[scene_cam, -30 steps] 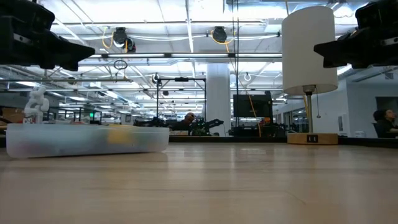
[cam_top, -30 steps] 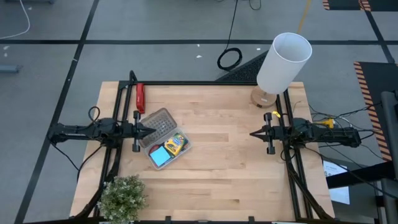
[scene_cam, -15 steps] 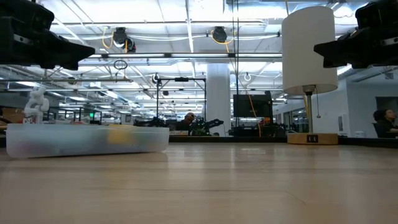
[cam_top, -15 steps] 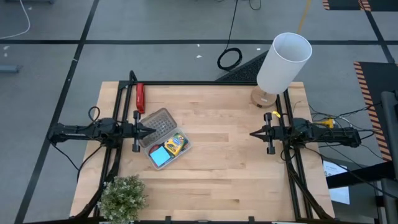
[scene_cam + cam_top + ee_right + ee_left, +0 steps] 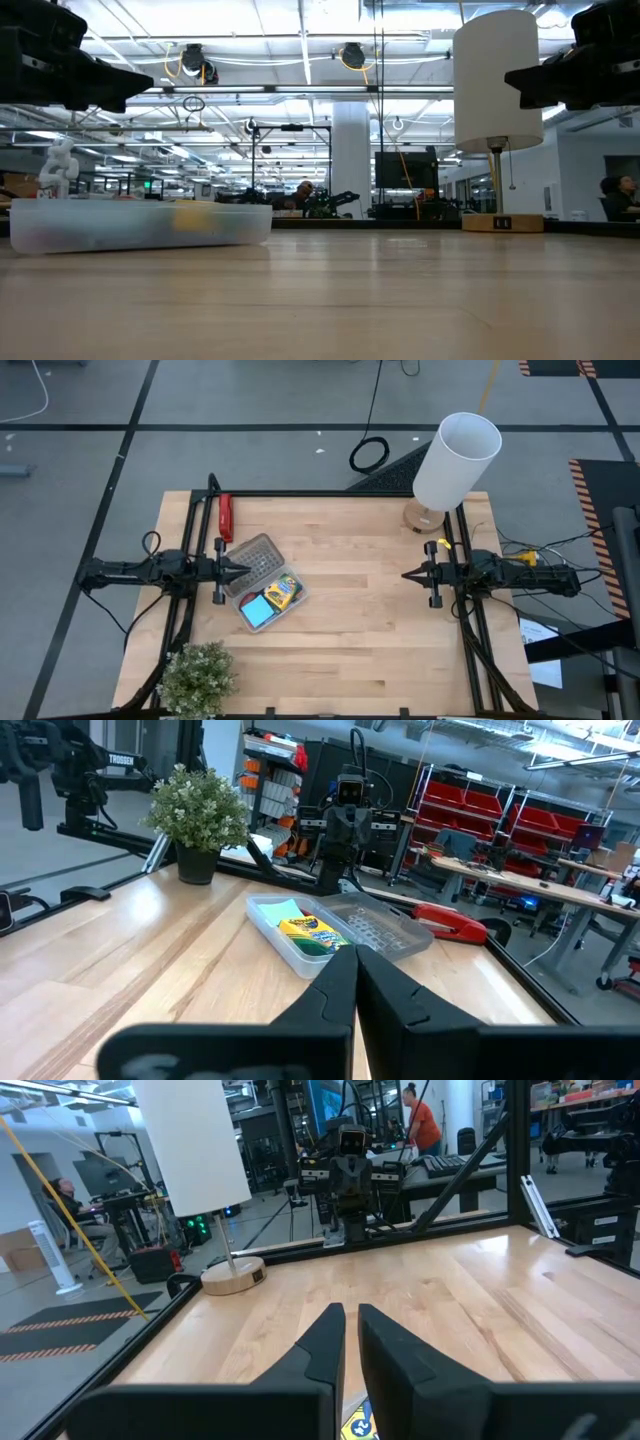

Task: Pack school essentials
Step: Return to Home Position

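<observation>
Both hands pressed together, hovering. Left hand (image 5: pixel 240 571) over clear case (image 5: pixel 262 581) holding crayon box (image 5: pixel 281 592), notepad (image 5: pixel 258 610). Right hand (image 5: pixel 408 574) over bare desk (image 5: pixel 360 630), well apart.

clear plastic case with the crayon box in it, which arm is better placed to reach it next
Left. The left gripper hangs right beside the clear plastic case holding the yellow-green crayon box; the right gripper waits across the table.

**Room and surroundings of the work table**

A light wooden table (image 5: pixel 370 610) stands on a grey floor (image 5: pixel 250 450) marked with dark lines. A lamp (image 5: pixel 450 460) with a white shade occupies one corner, a potted plant (image 5: pixel 197 678) another. Beyond: ceiling lights (image 5: pixel 300 40), a white column (image 5: pixel 351 160), red shelving (image 5: pixel 545 825).
</observation>
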